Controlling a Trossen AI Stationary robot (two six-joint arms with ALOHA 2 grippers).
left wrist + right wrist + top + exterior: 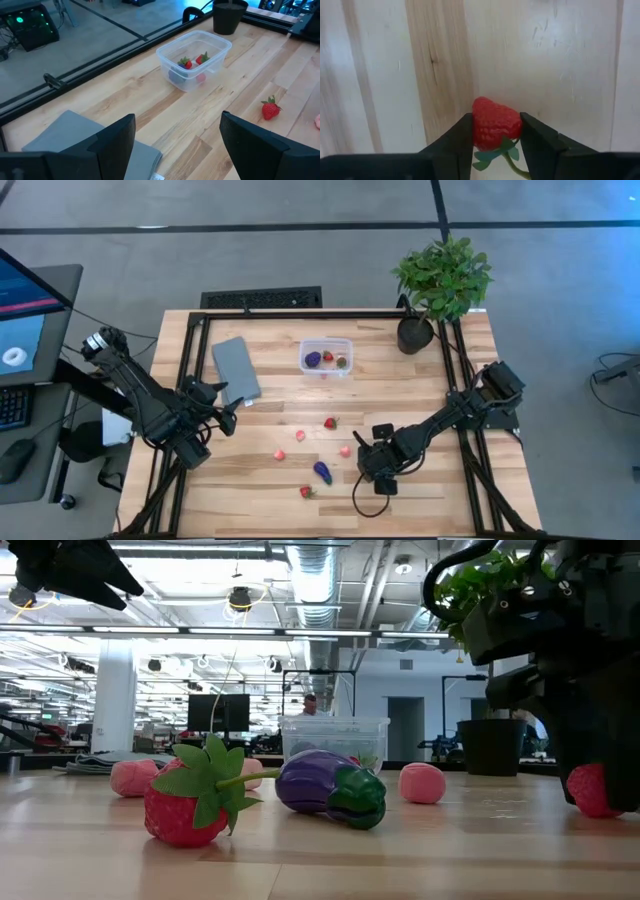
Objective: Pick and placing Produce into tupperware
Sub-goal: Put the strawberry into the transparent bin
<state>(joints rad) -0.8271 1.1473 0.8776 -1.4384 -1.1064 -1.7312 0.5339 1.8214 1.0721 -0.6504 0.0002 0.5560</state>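
Note:
My right gripper (372, 468) points down at the table's near right and is shut on a red strawberry (495, 125) with a green top; this berry also shows in the low view (592, 790). The clear tupperware (326, 358) stands at the far middle with a purple piece, strawberries and other produce inside (192, 62). Loose on the wood lie a strawberry (330, 423), pink pieces (299, 435) (279, 455) (345, 450), a purple eggplant (322, 472) and another strawberry (307, 492). My left gripper (177, 145) waits open above the table's left side. My right gripper pinches the strawberry's two red sides (479, 131) between its two fingers (455, 147), coming from above and pointing down. The berry's red tip points away from the fingers and its green top lies back between them. In the low view it sits at table height.
A folded grey cloth (236, 370) lies left of the tub, close under my left gripper. A potted plant (440, 285) stands at the far right corner. Black frame rails run along the table's edges. Bare wood lies between the loose produce and the tub.

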